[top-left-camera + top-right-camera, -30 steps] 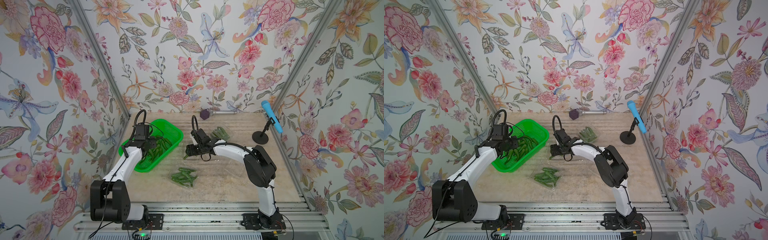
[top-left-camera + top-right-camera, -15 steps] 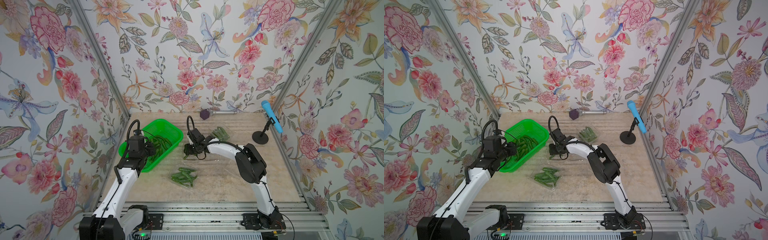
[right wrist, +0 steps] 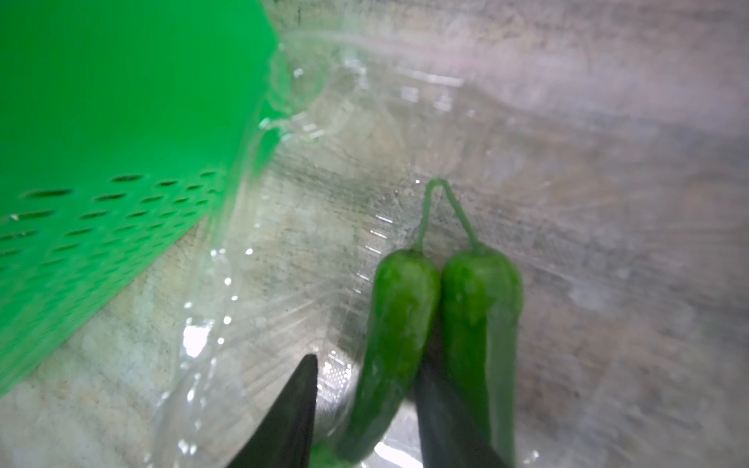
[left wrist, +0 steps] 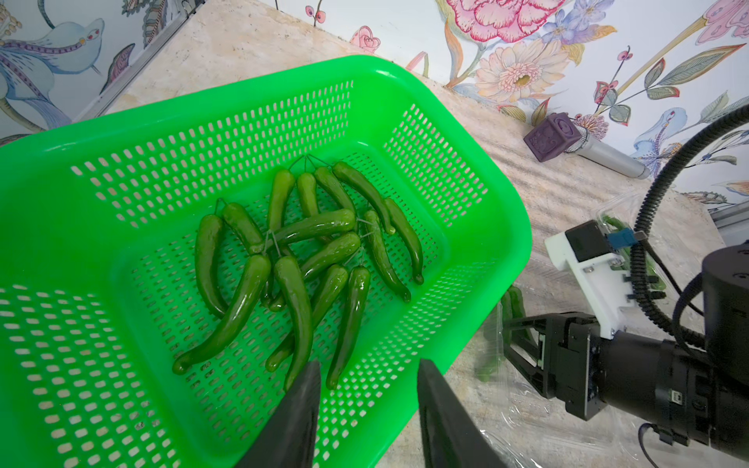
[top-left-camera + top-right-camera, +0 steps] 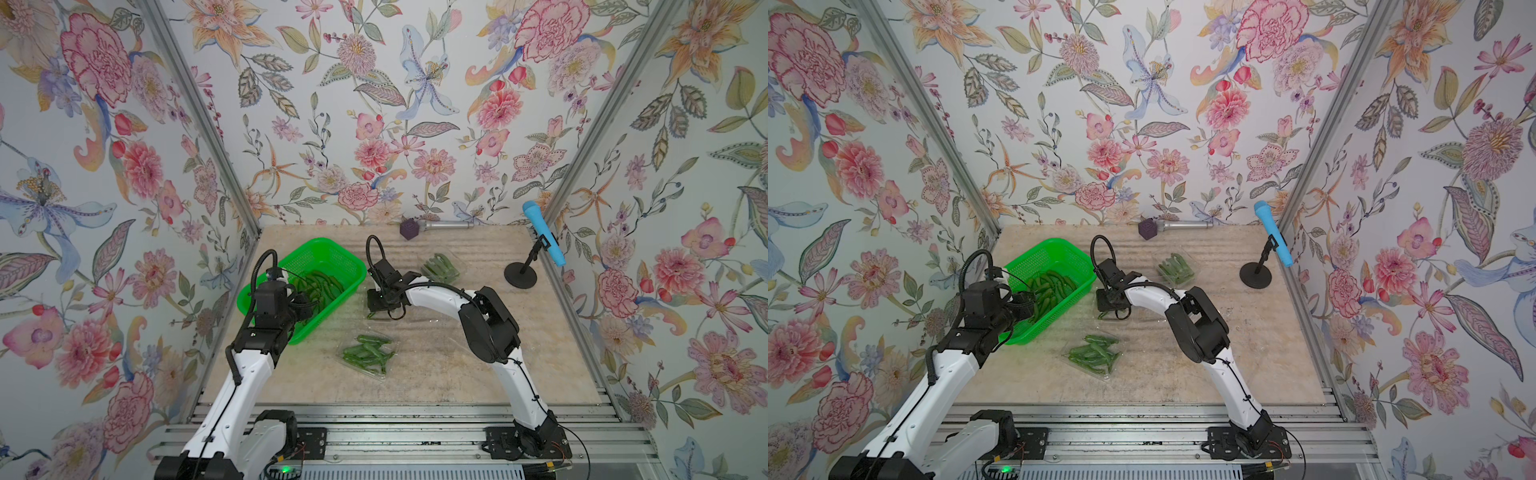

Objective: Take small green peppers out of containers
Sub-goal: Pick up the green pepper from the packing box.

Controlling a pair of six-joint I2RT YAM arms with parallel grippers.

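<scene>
While the right gripper (image 3: 364, 364) straddles one glossy dark-green small pepper (image 3: 399, 308) inside the clear thin-plastic clamshell container (image 3: 385, 93), its fingers are half apart, and one does not touch the pepper. A second pepper (image 3: 482, 304), its stem meeting the first's, lies just outside the other finger. I would close gently mid-body and lift slowly so both come free. Over the bright green perforated basket (image 4: 466, 121) the left gripper (image 4: 369, 372) hangs empty, fingers moderately apart.
</scene>
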